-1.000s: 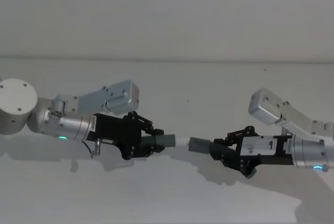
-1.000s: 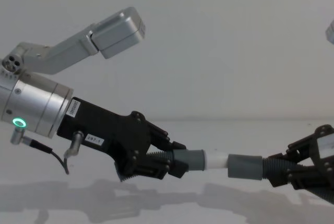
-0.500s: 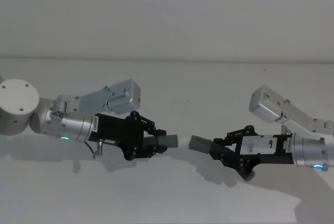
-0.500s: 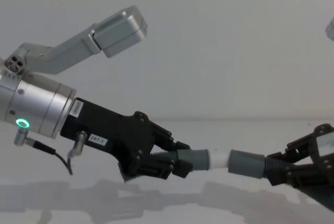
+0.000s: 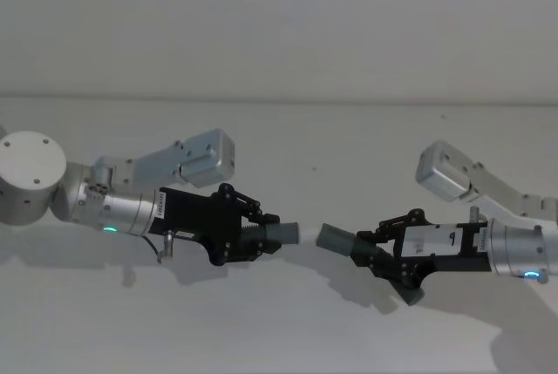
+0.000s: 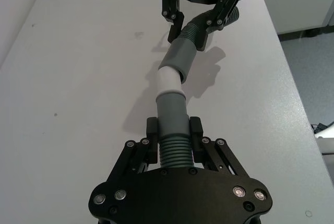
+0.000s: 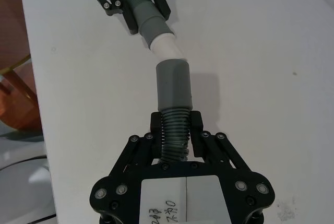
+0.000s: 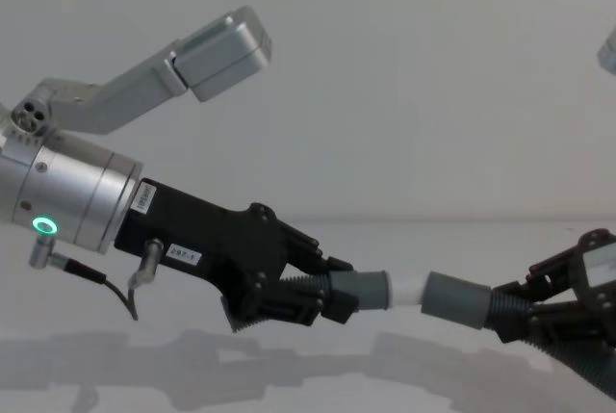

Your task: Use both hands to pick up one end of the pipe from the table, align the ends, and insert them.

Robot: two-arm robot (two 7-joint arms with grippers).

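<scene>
While each pincer clamps its hose piece, left pincer and right pincer face each other.

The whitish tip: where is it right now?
In the chest view the whitish tip sits low at centre, on the hose piece in the left claw, facing the grey cuff held by the right claw.

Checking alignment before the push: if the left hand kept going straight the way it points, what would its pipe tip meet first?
Probably the grey cuff held by the right hand. The left hand holds its piece with the white tip aimed at that opening, though the left wrist view suggests a slight sideways offset.
</scene>
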